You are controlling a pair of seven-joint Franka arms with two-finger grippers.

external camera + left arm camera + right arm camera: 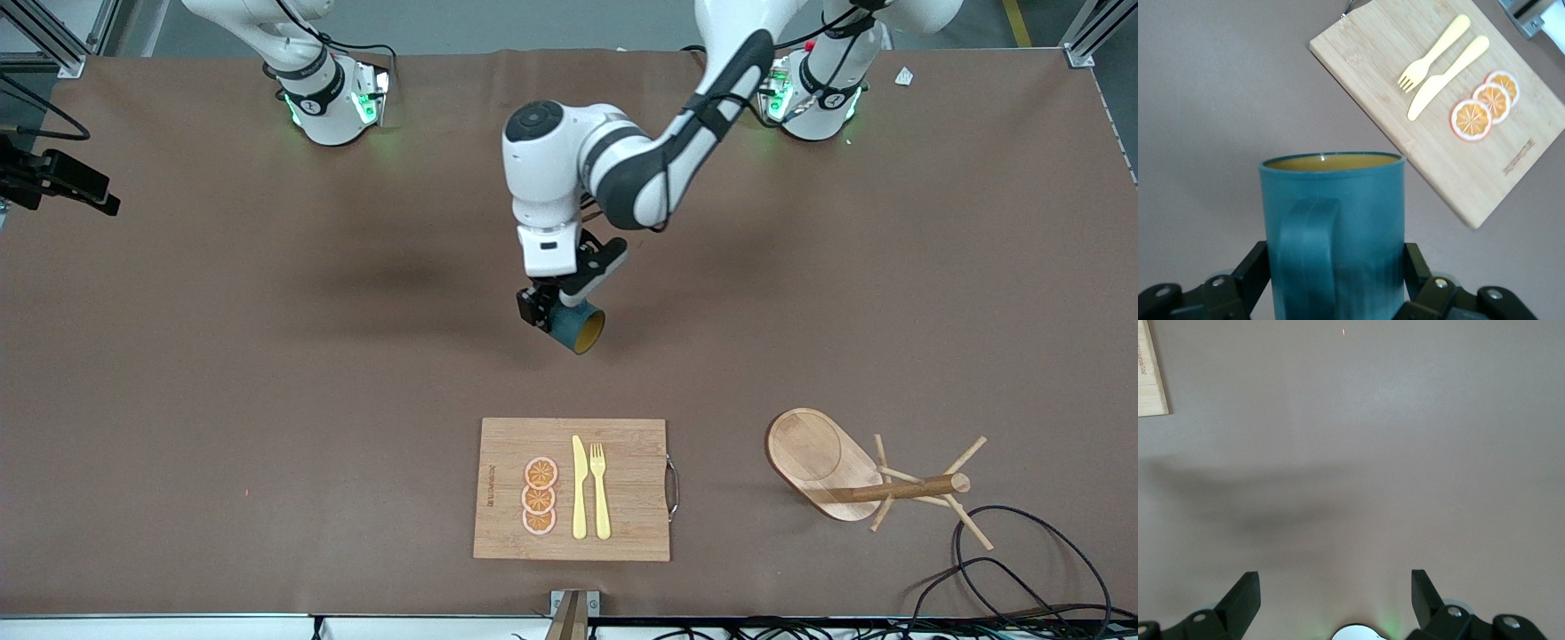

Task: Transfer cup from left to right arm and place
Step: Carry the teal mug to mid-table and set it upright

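The cup (576, 327) is a dark teal mug with a yellowish-tan inside. It hangs tilted in the air over the middle of the brown table, its mouth turned toward the front camera. My left gripper (544, 311) is shut on its body. In the left wrist view the cup (1331, 200) fills the gap between the black fingers (1253, 270), handle facing the camera, and my left gripper (1336, 268) clamps its sides. My right gripper (1335, 587) is open and empty over bare table. The right arm waits by its base, and its hand is partly in the front view, at the left edge.
A wooden cutting board (631, 453) lies near the table's front edge with a yellow knife (579, 487), a yellow fork (600, 489) and orange slices (540, 496). A wooden peg rack (853, 471) lies toward the left arm's end, with black cables (1022, 569) beside it.
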